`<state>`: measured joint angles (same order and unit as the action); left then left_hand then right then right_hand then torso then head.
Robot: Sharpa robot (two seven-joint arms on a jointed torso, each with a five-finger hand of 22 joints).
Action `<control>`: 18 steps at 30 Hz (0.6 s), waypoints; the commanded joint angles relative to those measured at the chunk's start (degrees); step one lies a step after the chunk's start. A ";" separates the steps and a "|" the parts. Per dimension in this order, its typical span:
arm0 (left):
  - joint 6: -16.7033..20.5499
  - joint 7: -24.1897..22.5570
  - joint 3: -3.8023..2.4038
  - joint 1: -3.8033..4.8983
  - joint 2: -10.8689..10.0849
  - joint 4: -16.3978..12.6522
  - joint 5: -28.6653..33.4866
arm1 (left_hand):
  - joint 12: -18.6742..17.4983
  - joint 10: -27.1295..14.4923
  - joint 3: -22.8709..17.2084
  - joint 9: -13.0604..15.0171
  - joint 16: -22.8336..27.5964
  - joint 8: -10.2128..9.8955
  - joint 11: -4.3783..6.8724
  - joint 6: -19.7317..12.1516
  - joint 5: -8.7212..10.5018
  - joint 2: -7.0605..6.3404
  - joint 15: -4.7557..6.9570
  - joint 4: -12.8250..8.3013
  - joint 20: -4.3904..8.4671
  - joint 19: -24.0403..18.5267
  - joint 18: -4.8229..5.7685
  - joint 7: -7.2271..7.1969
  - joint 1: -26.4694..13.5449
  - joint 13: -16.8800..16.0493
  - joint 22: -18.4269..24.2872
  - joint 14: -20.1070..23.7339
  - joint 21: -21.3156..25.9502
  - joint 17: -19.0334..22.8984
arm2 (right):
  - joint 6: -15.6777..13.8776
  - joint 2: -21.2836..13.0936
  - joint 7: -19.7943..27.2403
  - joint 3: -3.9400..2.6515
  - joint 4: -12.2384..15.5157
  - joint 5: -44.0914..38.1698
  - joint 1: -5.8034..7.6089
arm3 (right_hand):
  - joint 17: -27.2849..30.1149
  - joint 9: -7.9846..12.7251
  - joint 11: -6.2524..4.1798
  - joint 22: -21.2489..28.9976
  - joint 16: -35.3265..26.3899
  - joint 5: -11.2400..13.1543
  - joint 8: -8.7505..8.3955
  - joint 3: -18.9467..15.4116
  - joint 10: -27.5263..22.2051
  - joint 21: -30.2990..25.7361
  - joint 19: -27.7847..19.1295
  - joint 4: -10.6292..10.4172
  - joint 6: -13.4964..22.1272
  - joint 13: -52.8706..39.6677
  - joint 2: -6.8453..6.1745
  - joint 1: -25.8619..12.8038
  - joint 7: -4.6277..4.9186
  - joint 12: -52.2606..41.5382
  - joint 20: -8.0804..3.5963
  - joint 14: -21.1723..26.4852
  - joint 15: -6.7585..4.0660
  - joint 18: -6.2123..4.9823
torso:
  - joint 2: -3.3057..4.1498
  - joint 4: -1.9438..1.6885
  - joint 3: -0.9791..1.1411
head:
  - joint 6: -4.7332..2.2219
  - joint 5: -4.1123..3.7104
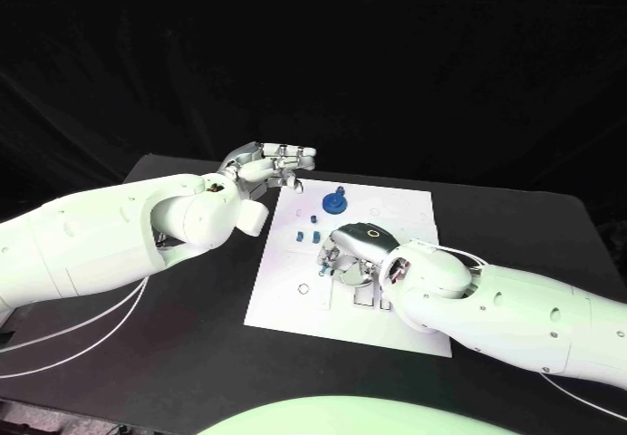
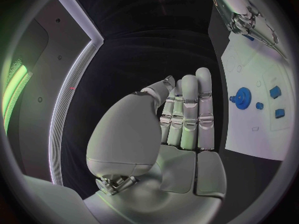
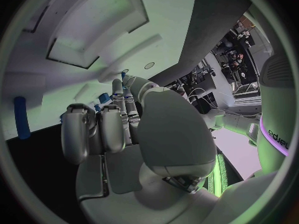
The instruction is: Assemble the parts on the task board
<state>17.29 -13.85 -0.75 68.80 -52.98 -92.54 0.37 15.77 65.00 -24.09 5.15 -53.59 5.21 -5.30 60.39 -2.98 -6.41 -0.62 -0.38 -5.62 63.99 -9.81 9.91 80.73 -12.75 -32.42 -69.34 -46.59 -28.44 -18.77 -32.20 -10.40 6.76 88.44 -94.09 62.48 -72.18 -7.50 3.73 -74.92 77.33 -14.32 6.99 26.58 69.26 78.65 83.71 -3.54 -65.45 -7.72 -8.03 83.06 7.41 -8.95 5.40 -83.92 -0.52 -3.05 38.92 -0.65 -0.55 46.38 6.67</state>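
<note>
- Presently, left hand hovers at the task board's far left corner, fingers straight, together, empty.
- Right hand hovers over board centre; grip cannot be told.
- Blue gear stands nearby.

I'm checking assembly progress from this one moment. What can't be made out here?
- Head view: the right robot hand covers the middle of the task board, so whether it holds a part cannot be told.
- Right wrist view: the thumb partly hides what lies between the fingers; a blue part lies at the rim.
- Head view: the small blue pieces are too small to identify.
</note>
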 commanded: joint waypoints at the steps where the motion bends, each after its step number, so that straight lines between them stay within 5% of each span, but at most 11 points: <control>1: -1.03 -0.20 -0.04 0.03 0.16 -0.08 -0.22 | 0.19 -0.47 0.15 -0.08 0.23 0.37 0.01 -0.38 0.03 -0.28 -0.03 -0.25 0.07 0.34 -0.72 0.00 0.32 -0.02 0.09 0.42 0.29 0.05 | 0.24 0.09 0.75 0.07 -0.03 -1.24 -0.26 | 0.06 -0.04 -0.14 -11.11 0.28 -0.26 0.30 0.06 0.32 0.21 1.27 0.24 -0.42 -0.06 0.13 -0.55 0.14 0.09 -0.30 -2.58 -0.39 0.60 | -0.05 0.01 -0.01 | 0.08 0.19; 18: -1.22 0.06 -0.04 0.03 0.20 0.11 -0.30 | 0.22 -0.48 0.16 -0.09 0.23 0.39 0.01 -0.39 0.02 -0.29 -0.04 -0.25 0.06 0.32 -0.72 0.00 0.27 -0.02 0.10 0.44 0.31 0.07 | 1.22 -0.02 0.58 0.08 0.11 -1.40 -0.42 | 0.10 -0.10 -0.15 -11.13 0.26 -0.41 0.31 0.11 0.42 0.22 1.28 0.42 -0.48 -0.08 0.15 -0.57 0.14 0.11 -0.31 -2.58 -0.40 0.60 | 0.00 0.00 -0.05 | 0.23 0.43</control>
<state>17.15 -13.70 -0.75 68.80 -52.91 -92.35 0.31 15.77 65.00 -24.09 5.15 -53.59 5.21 -5.30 60.39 -2.98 -6.41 -0.62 -0.38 -5.62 63.99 -9.81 9.91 80.73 -12.75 -32.37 -69.34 -46.59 -28.44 -18.84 -32.23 -9.92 6.83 88.55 -94.49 62.13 -72.13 -7.54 3.59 -74.91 77.33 -14.53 7.10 26.67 69.42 78.64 83.92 -3.45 -65.66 -7.73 -8.10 82.99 7.62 -8.95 5.19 -83.92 -0.52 -3.05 38.92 -0.62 -0.58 46.57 7.08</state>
